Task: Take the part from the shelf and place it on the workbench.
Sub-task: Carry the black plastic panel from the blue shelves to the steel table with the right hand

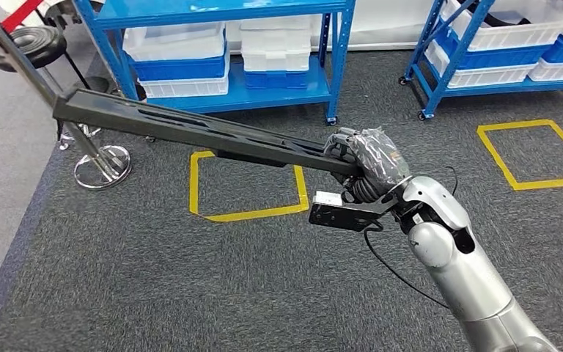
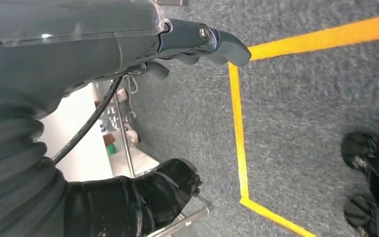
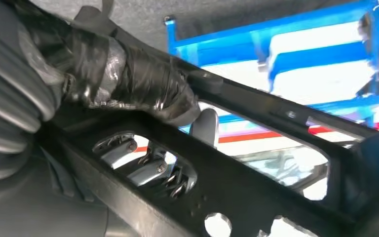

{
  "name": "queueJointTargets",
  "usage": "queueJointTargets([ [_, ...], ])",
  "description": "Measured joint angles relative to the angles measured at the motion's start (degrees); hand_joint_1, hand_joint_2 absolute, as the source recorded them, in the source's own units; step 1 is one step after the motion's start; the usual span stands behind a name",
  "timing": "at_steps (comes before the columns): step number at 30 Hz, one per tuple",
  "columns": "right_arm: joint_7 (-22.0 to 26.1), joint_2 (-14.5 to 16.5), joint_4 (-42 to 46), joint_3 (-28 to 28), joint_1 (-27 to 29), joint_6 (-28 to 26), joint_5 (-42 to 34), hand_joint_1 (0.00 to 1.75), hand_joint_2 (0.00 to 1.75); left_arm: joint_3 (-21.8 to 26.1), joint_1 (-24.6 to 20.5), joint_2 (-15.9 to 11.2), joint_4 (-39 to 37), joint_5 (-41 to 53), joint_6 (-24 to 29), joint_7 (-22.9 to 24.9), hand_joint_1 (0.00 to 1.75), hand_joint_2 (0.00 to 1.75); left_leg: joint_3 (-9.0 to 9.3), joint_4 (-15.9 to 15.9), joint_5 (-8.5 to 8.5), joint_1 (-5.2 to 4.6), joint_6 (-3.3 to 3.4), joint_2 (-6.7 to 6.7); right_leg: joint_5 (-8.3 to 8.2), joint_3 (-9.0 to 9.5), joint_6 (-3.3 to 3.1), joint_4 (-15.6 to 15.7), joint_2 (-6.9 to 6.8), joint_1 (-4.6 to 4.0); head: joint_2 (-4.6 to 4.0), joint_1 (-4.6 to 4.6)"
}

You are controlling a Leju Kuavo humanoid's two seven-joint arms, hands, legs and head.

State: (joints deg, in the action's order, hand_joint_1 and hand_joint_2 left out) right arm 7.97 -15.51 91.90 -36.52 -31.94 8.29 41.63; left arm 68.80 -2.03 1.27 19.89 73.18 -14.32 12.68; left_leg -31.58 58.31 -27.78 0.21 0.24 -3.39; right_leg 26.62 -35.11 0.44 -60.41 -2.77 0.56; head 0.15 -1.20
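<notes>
Grey carpet (image 1: 154, 293) underfoot, marked with yellow tape squares (image 1: 248, 192). Blue shelf racks (image 1: 220, 51) at the far side, stacked with white and blue bins (image 1: 176, 55). Post on a round chrome base (image 1: 102, 167) off to the left. No workbench visible from here.

Long black part (image 1: 183, 126) — a slotted bar — already off the shelf, carried in the air above the carpet. Long axis running from the right hand (image 1: 363, 165) out and away to the left and slightly upward, far end ending near the post. Gripped at one end only, so nearly the whole length cantilevered out beyond the fingers.

Right hand wrapped in dark glossy covering, fingers (image 3: 143, 84) clamped around the near end of the part; seen from the right wrist, the bar (image 3: 256, 148) crossing directly under the covered fingers, metal finger parts showing through a slot. Hold looks firm, though off-centre.

Left hand (image 2: 197, 44) hanging low over carpet and a yellow tape line (image 2: 239, 128), holding nothing; fingers seem loosely extended — apart rather than curled, on this judgement. Well clear of the part.

Judgement: carry phase, pick done, placing still ahead. Next move hinges on swinging that long free end — risk of clipping the post or racks during any turn.
</notes>
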Motion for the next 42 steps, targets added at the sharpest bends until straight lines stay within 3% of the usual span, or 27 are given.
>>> queueJointTargets([
  [2, -0.08, -0.14, 0.05, 0.0, -0.07, -0.01, 0.02, 1.75, 1.75, 0.01, -0.08, -0.01, -0.01, 0.14, 0.03, -0.13, 0.0, 1.75, 0.07, 0.11, -0.33, 0.1, -0.56, -0.58, -0.28, -0.16, -0.86, 0.22, 1.05, 0.07, 0.0, 0.01],
  [4, -0.2, -0.28, 0.08, 0.0, -0.36, -0.01, 0.1, 1.75, 1.75, 0.02, -0.08, -0.01, -0.02, 0.38, 0.12, -0.18, 0.0, 1.75, -0.97, 2.67, -2.45, 0.34, -1.07, 0.48, -0.69, -0.22, -1.64, 0.61, 2.04, 0.19, 0.0, 0.02],
  [7, -0.58, -0.31, 0.08, 0.0, -0.73, -0.05, 0.44, 1.75, 1.75, 0.15, 0.0, -0.21, -0.02, 0.56, 0.35, -0.2, 0.0, 1.75, -5.99, 13.5, -7.94, 0.48, -1.35, 2.69, -1.0, -0.52, -2.15, 0.73, 3.58, 0.03, -0.01, -0.01],
  [8, -0.79, -0.32, 0.07, 0.0, -0.73, -0.07, 0.62, 1.75, 1.75, 0.21, 0.01, -0.29, -0.02, 0.56, 0.4, -0.2, 0.0, 1.75, -7.31, 16.18, -8.59, 0.47, -1.29, 2.9, -1.05, -0.58, -2.22, 0.71, 4.12, -0.11, -0.01, -0.01],
  [9, -0.97, -0.33, 0.06, 0.0, -0.72, -0.07, 0.8, 1.75, 1.75, 0.26, 0.01, -0.33, -0.02, 0.56, 0.43, -0.2, 0.0, 1.75, -7.71, 16.83, -8.07, 0.45, -1.11, 3.0, -1.09, -0.61, -2.27, 0.66, 4.7, -0.23, -0.01, 0.0],
  [10, -1.07, -0.34, 0.06, 0.0, -0.72, -0.08, 0.92, 1.75, 1.75, 0.3, 0.02, -0.33, -0.02, 0.56, 0.45, -0.2, 0.0, 1.75, -6.97, 15.1, -6.43, 0.41, -0.81, 3.19, -1.11, -0.61, -2.3, 0.61, 5.31, -0.35, 0.0, 0.0],
  [12, -1.14, -0.39, 0.07, 0.0, -0.84, -0.09, 1.05, 1.75, 1.75, 0.35, 0.08, -0.48, -0.03, 0.56, 0.51, -0.2, 0.0, 1.75, -3.57, 7.56, -2.18, 0.29, 0.16, 5.04, -1.15, -0.65, -2.24, 0.43, 6.52, -0.52, 0.0, 0.01],
  [13, -1.14, -0.4, 0.07, 0.0, -0.95, -0.09, 1.06, 1.75, 1.75, 0.38, 0.13, -0.59, -0.06, 0.56, 0.54, -0.2, 0.0, 1.75, -1.94, 4.03, -0.86, 0.24, 0.59, 6.13, -1.22, -0.8, -2.12, 0.32, 7.09, -0.52, 0.0, 0.02],
  [15, -1.15, -0.42, 0.08, 0.0, -1.11, -0.1, 1.08, 1.75, 1.75, 0.42, 0.11, -0.84, -0.11, 0.56, 0.58, -0.2, 0.0, 1.75, -0.54, 0.79, -0.31, 0.08, 1.05, 7.3, -1.53, -1.29, -1.59, 0.25, 8.07, -0.32, 0.0, 0.01],
  [17, -1.17, -0.55, 0.09, 0.0, -1.09, -0.13, 1.13, 1.75, 1.75, 0.42, -0.03, -0.99, -0.13, 0.56, 0.61, -0.2, 0.0, 1.75, -0.24, -0.04, 0.0, 0.11, 1.15, 6.23, -1.84, -1.61, -0.89, 0.33, 8.65, -0.11, 0.0, -0.01],
  [19, -1.23, -0.85, 0.09, 0.0, -1.21, -0.2, 1.35, 1.75, 1.75, 0.45, -0.06, -1.06, -0.14, 0.6, 0.63, -0.2, 0.0, 1.75, 0.17, -1.02, 0.61, 0.35, 1.51, 4.88, -0.53, -2.45, -0.26, -1.4, 6.79, -0.27, 0.0, 0.05],
  [21, -1.32, -1.1, 0.1, 0.0, -1.34, -0.33, 1.62, 1.75, 1.75, 0.58, 0.04, -1.06, -0.18, 0.71, 0.66, -0.2, 0.0, 1.75, 0.32, -1.39, 0.82, 0.39, 1.82, 3.5, 2.92, -5.09, 0.31, -7.22, 4.1, -0.18, 0.0, 0.1],
  [23, -1.57, -1.47, 0.1, 0.01, -1.31, -0.5, 2.03, 1.75, 1.75, 0.74, 0.12, -1.1, -0.3, 0.95, 0.7, -0.25, 0.0, 1.75, 0.23, -1.27, 0.74, 0.38, 1.9, 2.19, 5.41, -7.96, 0.84, -13.56, 3.27, 0.28, 0.0, 0.11],
  [24, -1.77, -1.78, 0.09, 0.02, -1.29, -0.58, 2.37, 1.75, 1.75, 0.8, 0.13, -1.14, -0.4, 1.1, 0.73, -0.34, 0.0, 1.75, 0.21, -1.19, 0.66, 0.4, 1.86, 1.55, 5.21, -8.24, 1.1, -14.38, 3.07, 0.53, 0.0, 0.1],
  [25, -1.98, -2.07, 0.1, 0.07, -1.29, -0.66, 2.81, 1.75, 1.75, 0.82, 0.12, -1.19, -0.52, 1.25, 0.75, -0.45, 0.0, 1.75, 0.21, -1.07, 0.55, 0.44, 1.74, 0.95, 4.03, -7.42, 1.31, -13.0, 2.78, 0.75, 0.0, 0.11],
  [26, -2.2, -2.29, 0.14, 0.14, -1.3, -0.75, 3.23, 1.75, 1.75, 0.83, 0.11, -1.27, -0.66, 1.39, 0.77, -0.57, 0.0, 1.75, 0.23, -0.87, 0.36, 0.48, 1.54, 0.37, 2.21, -5.52, 1.45, -9.61, 2.19, 0.92, 0.0, 0.11],
  [28, -2.68, -2.22, 0.22, 0.31, -1.39, -0.92, 3.99, 1.75, 1.75, 0.89, 0.11, -1.77, -0.94, 1.59, 0.71, -0.69, 0.0, 1.75, 0.18, -0.25, -0.21, 0.35, 0.87, -0.64, -0.15, -1.82, 1.18, -2.55, 0.09, 0.75, 0.0, 0.11],
  [29, -3.1, -1.73, 0.21, 0.35, -1.49, -0.99, 4.53, 1.75, 1.75, 0.97, 0.09, -2.28, -1.14, 1.65, 0.6, -0.66, 0.0, 1.75, 0.17, -0.01, -0.47, 0.22, 0.48, -1.09, -0.56, -0.85, 0.82, -0.64, -0.49, 0.55, 0.0, 0.1],
  [30, -3.59, -0.96, 0.05, 0.36, -1.63, -1.04, 5.27, 1.75, 1.75, 1.08, 0.06, -3.02, -1.38, 1.66, 0.39, -0.5, 0.0, 1.75, 0.21, 0.1, -0.65, 0.12, 0.11, -1.57, -0.43, -0.69, 0.38, -0.1, -0.6, 0.32, 0.0, 0.1],
  [32, -4.38, 1.41, -0.79, 0.21, -2.1, -1.14, 7.01, 1.75, 1.75, 1.33, -0.17, -4.78, -2.02, 1.56, -0.47, 0.27, 0.0, 1.75, 0.4, 0.05, -0.89, 0.24, -0.57, -2.48, -0.71, -0.86, -0.48, -0.03, 0.79, 0.2, 0.0, 0.11],
  [33, -4.55, 2.71, -1.43, 0.07, -2.44, -1.22, 7.67, 1.75, 1.75, 1.47, -0.28, -5.74, -2.35, 1.49, -1.1, 0.86, 0.0, 1.75, 0.37, 0.36, -1.33, 0.41, -0.92, -2.13, -0.88, -0.89, -0.88, 0.14, 1.38, 0.24, 0.0, 0.09],
  [35, -4.45, 5.52, -3.0, -0.5, -3.44, -1.47, 8.19, 1.75, 1.75, 1.74, -0.39, -7.45, -3.0, 1.46, -2.36, 2.02, 0.0, 1.75, -1.21, 4.0, -3.96, 0.73, -1.43, 0.28, -1.24, -0.98, -1.62, 0.46, 2.52, 0.37, 0.0, 0.03],
  [36, -4.28, 6.69, -3.77, -0.81, -3.95, -1.64, 8.14, 1.75, 1.75, 1.84, -0.37, -8.18, -3.3, 1.55, -2.83, 2.42, 0.0, 1.75, -2.84, 7.53, -5.89, 0.81, -1.56, 1.74, -1.32, -1.07, -1.82, 0.49, 3.05, 0.34, 0.0, 0.01],
  [38, -3.93, 8.41, -5.06, -1.38, -4.64, -1.98, 7.83, 1.75, 1.75, 1.95, -0.34, -9.38, -3.8, 1.87, -3.37, 2.63, 0.0, 1.75, -6.51, 14.87, -8.71, 0.83, -1.62, 2.96, -1.4, -1.19, -2.03, 0.44, 4.17, 0.13, 0.0, 0.01],
  [39, -3.83, 8.84, -5.48, -1.54, -4.79, -2.07, 7.68, 1.75, 1.75, 1.97, -0.29, -9.79, -4.03, 2.09, -3.54, 2.34, 0.0, 1.75, -7.41, 16.41, -8.61, 0.83, -1.56, 3.1, -1.4, -1.18, -2.06, 0.39, 4.73, 0.03, 0.0, 0.01],
  [40, -3.76, 9.09, -5.81, -1.67, -4.91, -2.12, 7.56, 1.75, 1.75, 1.98, -0.22, -10.17, -4.24, 2.3, -3.69, 1.77, 0.0, 1.75, -7.29, 15.71, -7.36, 0.83, -1.43, 3.2, -1.4, -1.16, -2.08, 0.31, 5.32, -0.05, 0.0, 0.01],
  [42, -3.72, 9.23, -6.2, -1.86, -5.07, -2.15, 7.45, 1.75, 1.75, 1.98, 0.07, -11.06, -4.58, 2.76, -4.04, 0.06, 0.0, 1.75, -4.43, 8.71, -3.06, 0.86, -0.98, 4.46, -1.39, -1.13, -2.08, 0.13, 6.56, -0.08, 0.0, 0.02],
])
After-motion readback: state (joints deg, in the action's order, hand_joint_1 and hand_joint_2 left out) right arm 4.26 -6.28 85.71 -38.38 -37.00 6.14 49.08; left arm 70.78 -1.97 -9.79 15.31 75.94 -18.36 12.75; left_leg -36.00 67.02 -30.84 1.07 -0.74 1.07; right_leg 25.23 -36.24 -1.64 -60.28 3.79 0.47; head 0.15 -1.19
